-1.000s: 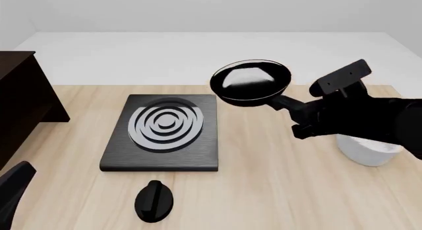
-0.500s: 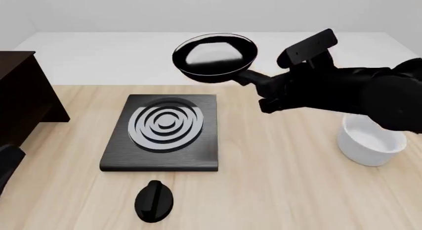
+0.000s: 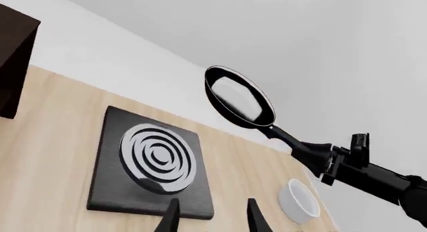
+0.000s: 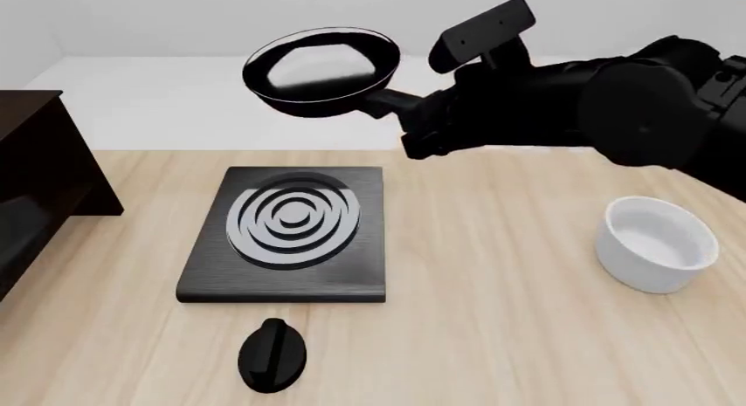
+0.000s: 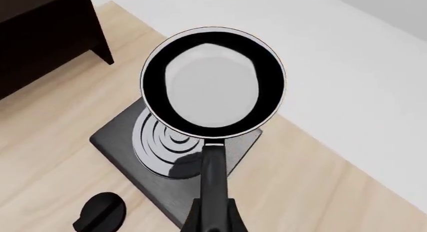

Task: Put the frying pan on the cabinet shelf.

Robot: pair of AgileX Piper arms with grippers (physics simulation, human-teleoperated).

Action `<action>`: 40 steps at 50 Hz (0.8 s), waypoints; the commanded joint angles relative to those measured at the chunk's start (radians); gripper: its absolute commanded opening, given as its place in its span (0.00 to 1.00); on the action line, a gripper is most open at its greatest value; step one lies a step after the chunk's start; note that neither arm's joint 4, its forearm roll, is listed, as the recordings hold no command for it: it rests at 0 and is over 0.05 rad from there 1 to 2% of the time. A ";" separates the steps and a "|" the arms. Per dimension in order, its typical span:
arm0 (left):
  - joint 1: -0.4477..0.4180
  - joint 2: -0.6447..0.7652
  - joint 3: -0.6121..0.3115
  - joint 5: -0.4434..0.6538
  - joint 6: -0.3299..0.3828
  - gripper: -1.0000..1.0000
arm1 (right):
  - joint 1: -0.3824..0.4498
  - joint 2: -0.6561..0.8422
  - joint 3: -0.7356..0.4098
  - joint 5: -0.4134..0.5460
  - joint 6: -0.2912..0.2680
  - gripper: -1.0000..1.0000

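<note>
Two claws work this table, and only the right gripper (image 4: 410, 125) carries anything: it is clenched on the long thin handle of the round black frying pan with a glossy pale inside (image 4: 321, 70), held in the air ahead of it. Below the pan lies the black square stove plate with grey rings (image 4: 292, 231); a small black knob (image 4: 272, 354) sits nearer than the plate. The dark brown wooden cabinet (image 4: 35, 179) stands well apart, far to the claw's left. A white round bowl (image 4: 656, 243) rests below the right arm. The left gripper (image 3: 210, 219) hangs released, fingers apart.
</note>
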 commanded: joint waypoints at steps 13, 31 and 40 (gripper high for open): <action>-0.059 0.056 0.018 -0.091 -0.164 1.00 | 0.089 0.058 -0.163 0.020 0.029 0.00; -0.108 0.065 0.076 -0.165 -0.283 1.00 | 0.166 0.138 -0.225 -0.022 0.046 0.00; -0.157 0.047 0.032 -0.119 -0.272 1.00 | 0.198 0.171 -0.246 -0.035 0.044 0.00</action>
